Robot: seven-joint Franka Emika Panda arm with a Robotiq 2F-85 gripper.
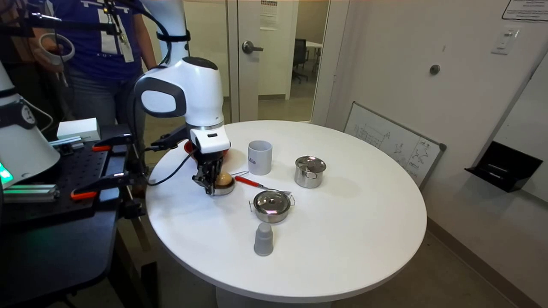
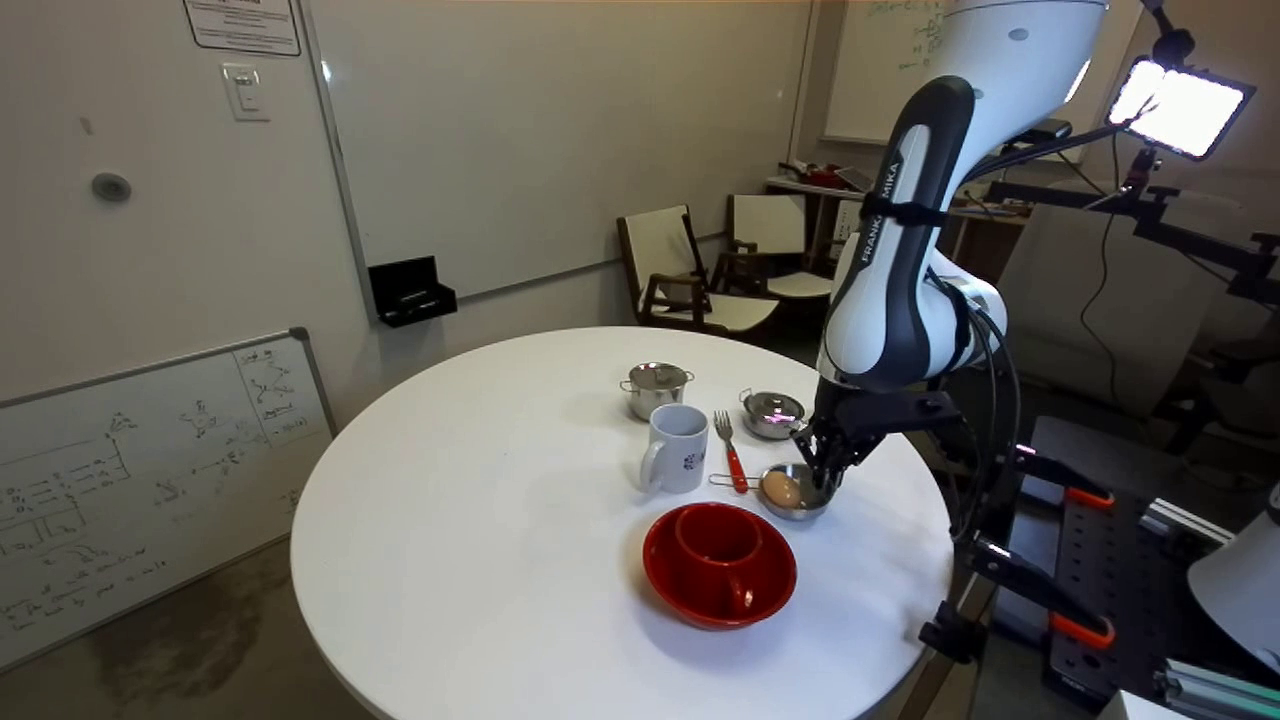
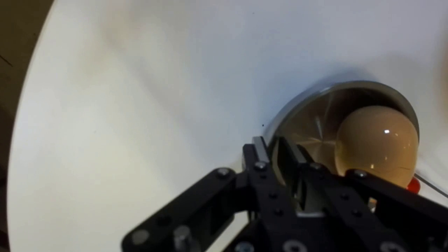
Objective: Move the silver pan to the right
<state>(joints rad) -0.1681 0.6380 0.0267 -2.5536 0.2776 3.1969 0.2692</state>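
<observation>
The silver pan is small and shallow with a thin wire handle. It stands on the white table with a brown egg inside. It also shows in an exterior view, where the handle points toward the fork. In the wrist view the silver pan lies at right, the egg on its far side. My gripper straddles the pan's near rim, one finger outside and one inside, nearly together with the rim between them. The gripper also shows in both exterior views.
A red-handled fork lies beside the pan. A white mug, a lidded pot, a taller silver pot and a grey shaker stand nearby. A red bowl holding a red mug is close to the pan.
</observation>
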